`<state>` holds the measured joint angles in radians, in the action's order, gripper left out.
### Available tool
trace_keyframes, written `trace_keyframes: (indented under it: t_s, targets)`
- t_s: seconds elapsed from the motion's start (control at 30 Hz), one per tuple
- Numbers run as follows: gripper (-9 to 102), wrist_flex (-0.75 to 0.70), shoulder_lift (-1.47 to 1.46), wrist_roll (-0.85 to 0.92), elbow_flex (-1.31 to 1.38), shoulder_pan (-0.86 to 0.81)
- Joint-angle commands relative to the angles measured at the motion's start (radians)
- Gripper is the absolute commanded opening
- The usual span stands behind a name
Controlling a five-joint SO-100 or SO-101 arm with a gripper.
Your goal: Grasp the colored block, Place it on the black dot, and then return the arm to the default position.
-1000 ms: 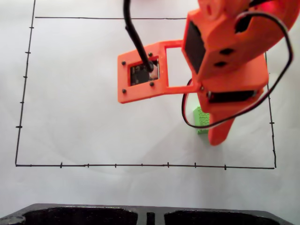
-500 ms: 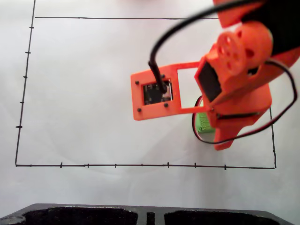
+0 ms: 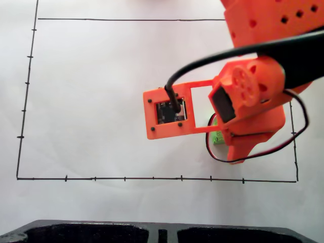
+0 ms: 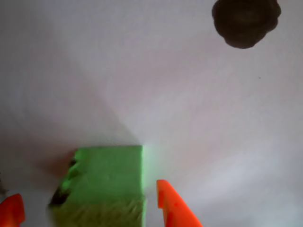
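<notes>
Green and crackled on its faces, the colored block (image 4: pixel 105 182) sits on the white paper between your pincer (image 4: pixel 90 205) tips, the orange fingers (image 4: pixel 173 205) standing apart on either side, the right one a sliver clear of it. In the fixed view the block (image 3: pixel 218 135) peeks out beneath the arm (image 3: pixel 253 106). It looks light and stiff, probably printed plastic, and the rough texture should give decent grip. Close squarely on its two flat side faces, low and centred. The black dot (image 4: pixel 245 21) lies ahead of the pincer, off to the right.
</notes>
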<state>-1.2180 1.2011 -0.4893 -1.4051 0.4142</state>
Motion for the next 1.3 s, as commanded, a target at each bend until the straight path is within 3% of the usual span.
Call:
trace_keyframes:
  t_s: [0.0,0.5,0.83,1.27]
  targets:
    - [35,0.018,0.011,0.006,0.044,-0.005]
    - [12,0.052,0.0,0.017,0.055,-0.006]
    - [10,-0.008,0.204,0.02,-0.04,0.005]
    - [10,-0.031,0.557,0.216,-0.436,-0.225]
